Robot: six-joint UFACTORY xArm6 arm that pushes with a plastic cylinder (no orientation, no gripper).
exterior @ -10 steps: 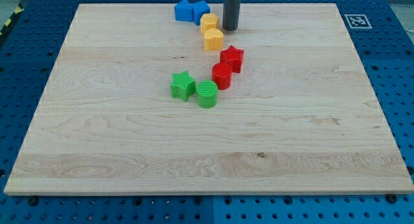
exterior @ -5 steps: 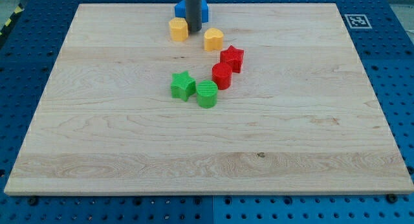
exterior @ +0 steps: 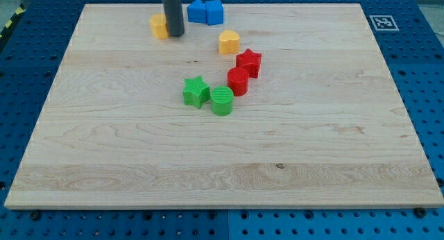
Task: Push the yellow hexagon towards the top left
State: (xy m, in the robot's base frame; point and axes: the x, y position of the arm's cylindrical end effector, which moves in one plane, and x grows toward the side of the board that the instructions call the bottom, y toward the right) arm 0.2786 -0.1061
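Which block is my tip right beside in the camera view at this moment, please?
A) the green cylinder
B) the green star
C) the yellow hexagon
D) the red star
C: my tip stands against the right side of the yellow hexagon near the view's top left, while the green star, red star and green cylinder sit well away toward the board's middle.

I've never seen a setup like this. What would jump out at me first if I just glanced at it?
Probably the dark rod coming down near the view's top left of the wooden board; my tip sits right against the yellow hexagon, on its right side. Next, the bright blocks near the middle: a green star and green cylinder, with a red cylinder and red star just to their upper right.
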